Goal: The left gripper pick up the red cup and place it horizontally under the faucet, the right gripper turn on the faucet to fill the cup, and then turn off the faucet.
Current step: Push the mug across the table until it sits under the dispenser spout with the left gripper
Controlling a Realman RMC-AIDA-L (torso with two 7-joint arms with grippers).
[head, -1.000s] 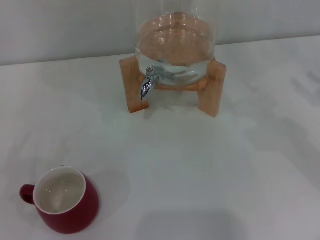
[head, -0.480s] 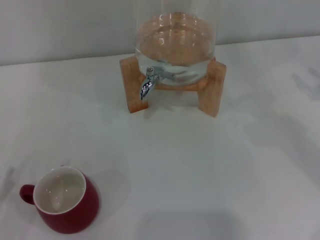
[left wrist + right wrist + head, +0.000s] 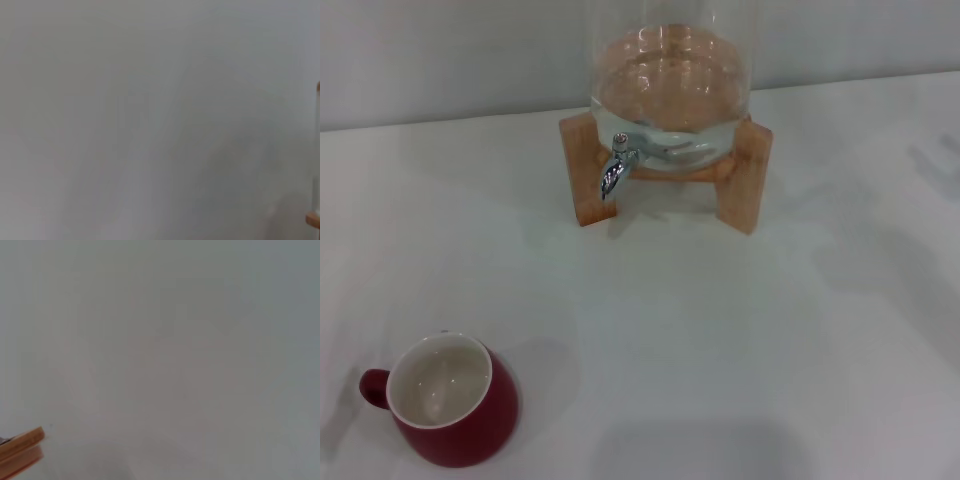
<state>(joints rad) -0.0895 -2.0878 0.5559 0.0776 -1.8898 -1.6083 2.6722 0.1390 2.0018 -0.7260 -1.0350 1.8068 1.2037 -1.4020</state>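
The red cup [image 3: 450, 402] stands upright on the white table at the near left, cream inside showing, its handle pointing left. The chrome faucet [image 3: 615, 168] juts from the front of a clear glass jar [image 3: 670, 75] on a wooden stand [image 3: 750, 175] at the far centre, spout turned down. No gripper shows in any view. The left wrist view shows only pale wall and a sliver of the jar and its wooden stand [image 3: 314, 219]. The right wrist view shows pale wall and the edge of the jar's wooden lid.
The white table [image 3: 720, 340] stretches between cup and stand. A pale wall runs behind the jar. Faint shadows lie at the table's far right and beside the cup's left.
A faint shadow at the left edge near the cup has shifted a little. The cup, jar and faucet have not moved.
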